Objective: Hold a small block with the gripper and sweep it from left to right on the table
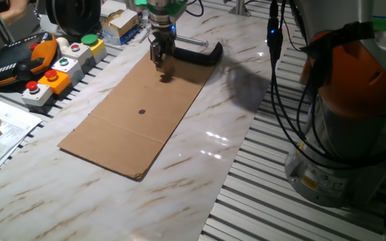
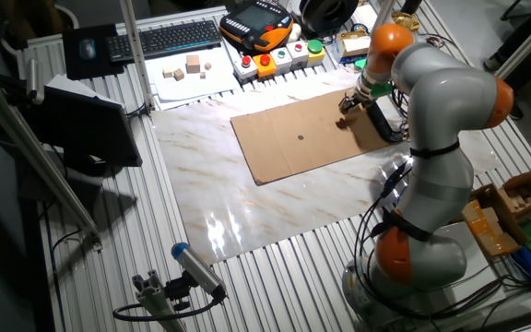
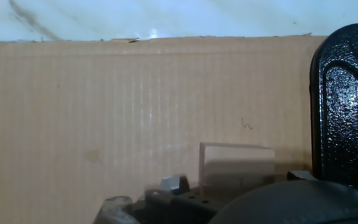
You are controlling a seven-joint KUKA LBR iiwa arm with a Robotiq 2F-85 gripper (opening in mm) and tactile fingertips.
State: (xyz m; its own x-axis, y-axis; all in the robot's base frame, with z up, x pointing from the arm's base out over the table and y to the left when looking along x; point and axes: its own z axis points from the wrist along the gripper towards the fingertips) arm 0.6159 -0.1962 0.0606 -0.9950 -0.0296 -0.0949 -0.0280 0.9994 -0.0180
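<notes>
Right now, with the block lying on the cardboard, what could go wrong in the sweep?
The black two-finger pincer is open above the small light-tan wooden block close beside the black C-clamp; it might bump it. The flat brown cardboard sheet could also drag or buckle under the sweep.

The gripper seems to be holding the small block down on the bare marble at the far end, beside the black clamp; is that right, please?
Not quite: the gripper is open above the small block on the cardboard sheet, not bare marble, beside the black clamp. The hand view shows cardboard under it.
</notes>
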